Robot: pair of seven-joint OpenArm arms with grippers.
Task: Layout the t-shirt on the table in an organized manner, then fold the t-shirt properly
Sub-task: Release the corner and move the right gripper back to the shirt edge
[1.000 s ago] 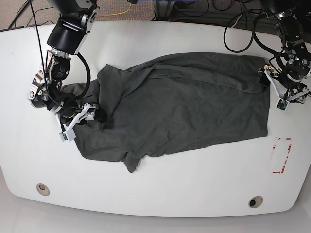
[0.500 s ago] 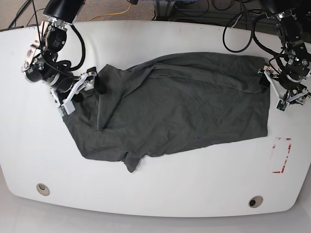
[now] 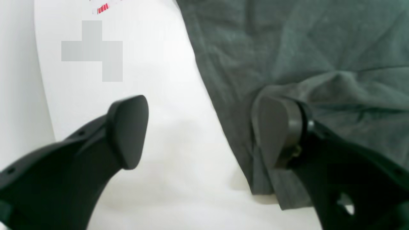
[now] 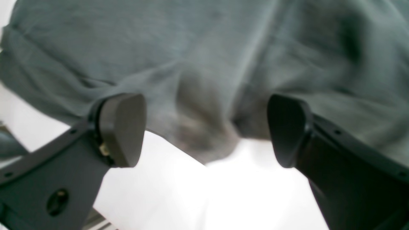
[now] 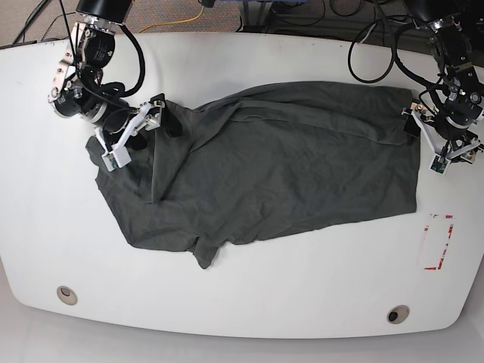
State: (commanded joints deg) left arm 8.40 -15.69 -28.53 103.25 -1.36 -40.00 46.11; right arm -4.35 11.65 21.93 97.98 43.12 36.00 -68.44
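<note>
Right end effector (image 5: 140, 130) is hanging spread over the t-shirt (image 5: 287, 162) at upper left; shirt's length is running left-right across the counter (image 5: 242, 302); left end effector (image 5: 431, 140), spread, is straddling the right hem.

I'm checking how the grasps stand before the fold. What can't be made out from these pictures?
- Right wrist view: the t-shirt is blurred; whether the open right gripper touches it is unclear.
- Left wrist view: one fingertip of the left gripper hides the hem beneath it.
- Base view: the right gripper covers the sleeve; the table is cut off by the frame edges.
</note>
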